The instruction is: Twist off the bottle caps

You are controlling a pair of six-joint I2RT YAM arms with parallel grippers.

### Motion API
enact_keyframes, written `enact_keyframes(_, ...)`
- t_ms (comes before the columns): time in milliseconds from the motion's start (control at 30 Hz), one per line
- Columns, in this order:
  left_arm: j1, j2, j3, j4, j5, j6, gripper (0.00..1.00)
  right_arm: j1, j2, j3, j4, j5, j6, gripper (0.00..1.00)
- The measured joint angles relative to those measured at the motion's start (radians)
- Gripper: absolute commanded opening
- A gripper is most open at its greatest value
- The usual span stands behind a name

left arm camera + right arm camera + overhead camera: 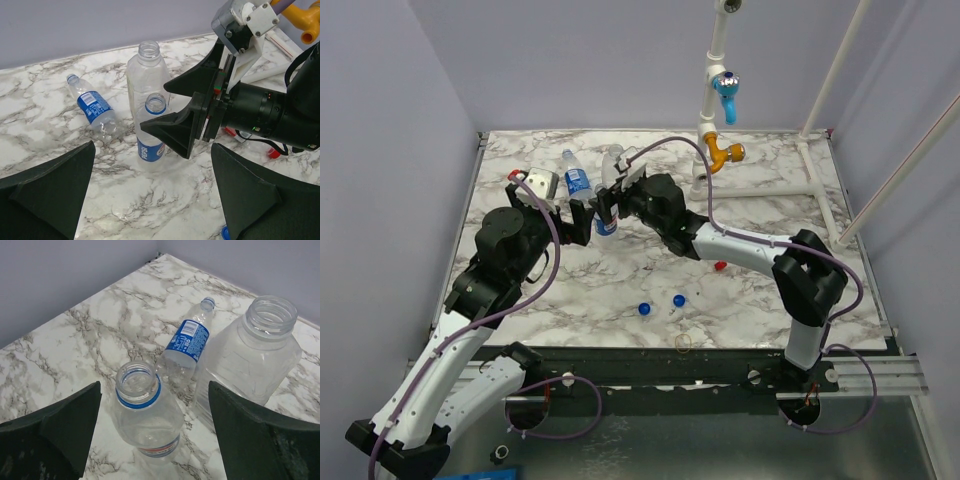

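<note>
Where right fingers [172, 131] cross it, bottle [150, 150] is hidden.

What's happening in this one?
The right end effector sits open around an upright blue-label bottle whose cap is already off. The left end effector faces it, open and holding nothing. A second blue-label bottle lies uncapped beside a wider clear bottle. Two blue caps lie loose on the table.
</note>
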Motion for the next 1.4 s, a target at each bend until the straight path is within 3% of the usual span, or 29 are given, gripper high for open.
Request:
enact_keyframes(67,0.000,0.002,0.000,0.000,0.001,0.000,0.99,0.000,-0.005,0.021,-0.035,0.001,0.007,1.00)
enact_keyframes(433,0.000,0.020,0.001,0.000,0.001,0.000,0.99,0.000,-0.229,-0.017,-0.244,0.035,0.072,1.00)
enact_keyframes(800,0.000,0.072,0.036,0.000,0.037,0.021,0.99,-0.003,-0.536,-0.324,-0.623,0.235,0.293,1.00)
enact_keyframes(1000,0.000,0.072,0.036,0.000,0.112,0.039,0.99,-0.051,-0.583,-0.452,-0.795,0.343,0.426,1.00)
enact_keyframes(1233,0.000,0.058,0.036,-0.001,0.208,0.059,0.99,-0.209,-0.586,-0.503,-0.777,0.361,0.466,1.00)
enact_keyframes(1400,0.000,0.039,0.036,-0.002,0.284,0.082,0.99,-0.241,-0.517,-0.530,-0.681,0.329,0.446,1.00)
